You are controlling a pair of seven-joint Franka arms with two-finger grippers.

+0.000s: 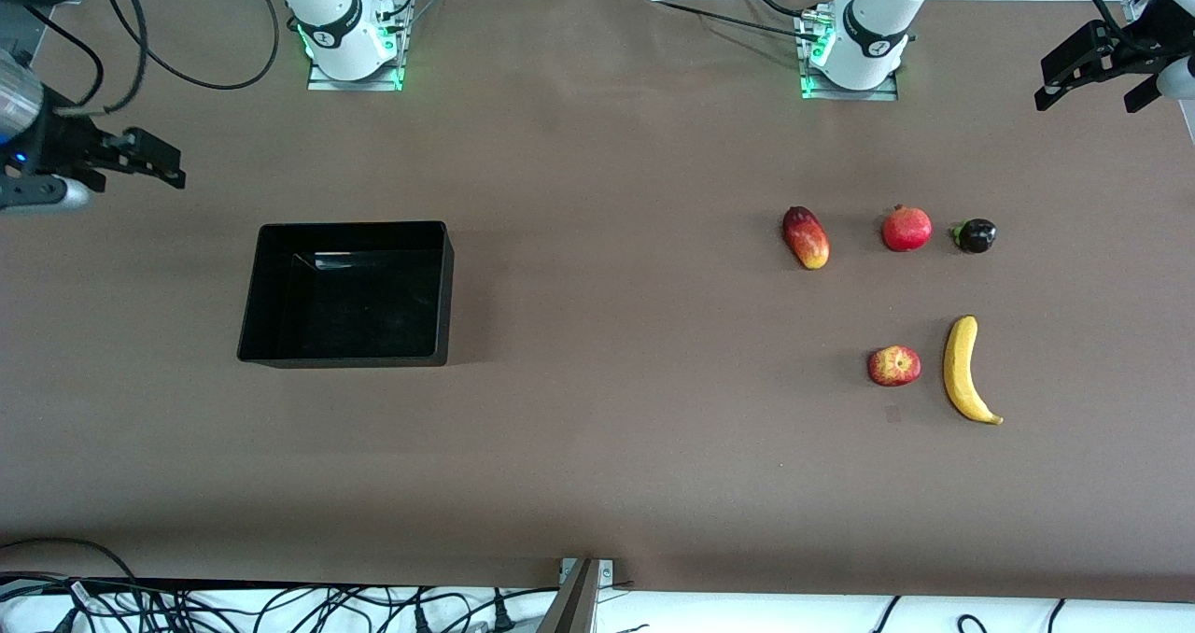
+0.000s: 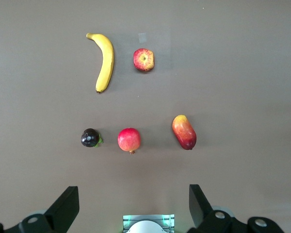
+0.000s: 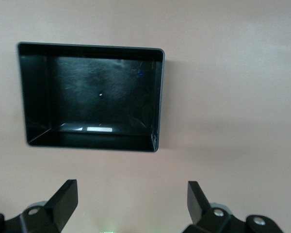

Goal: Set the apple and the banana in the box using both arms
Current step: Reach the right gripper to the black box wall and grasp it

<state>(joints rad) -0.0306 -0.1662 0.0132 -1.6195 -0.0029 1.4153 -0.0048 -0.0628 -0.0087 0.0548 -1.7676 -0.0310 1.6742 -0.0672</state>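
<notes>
Black box sits empty toward the right arm's end — apple just beside banana toward the left arm's. Left gripper and right gripper both wide open, holding nothing — no readable labels.

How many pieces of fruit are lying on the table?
5, all toward the left arm's end. The mango, pomegranate and a small dark fruit form a row. Nearer the front camera, the apple lies beside the banana. None seem hidden.

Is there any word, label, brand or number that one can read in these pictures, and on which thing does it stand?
None can be read.
Box: a pale sticker on an inner wall, too blurred to read.
Apple, banana: no label visible.
</notes>
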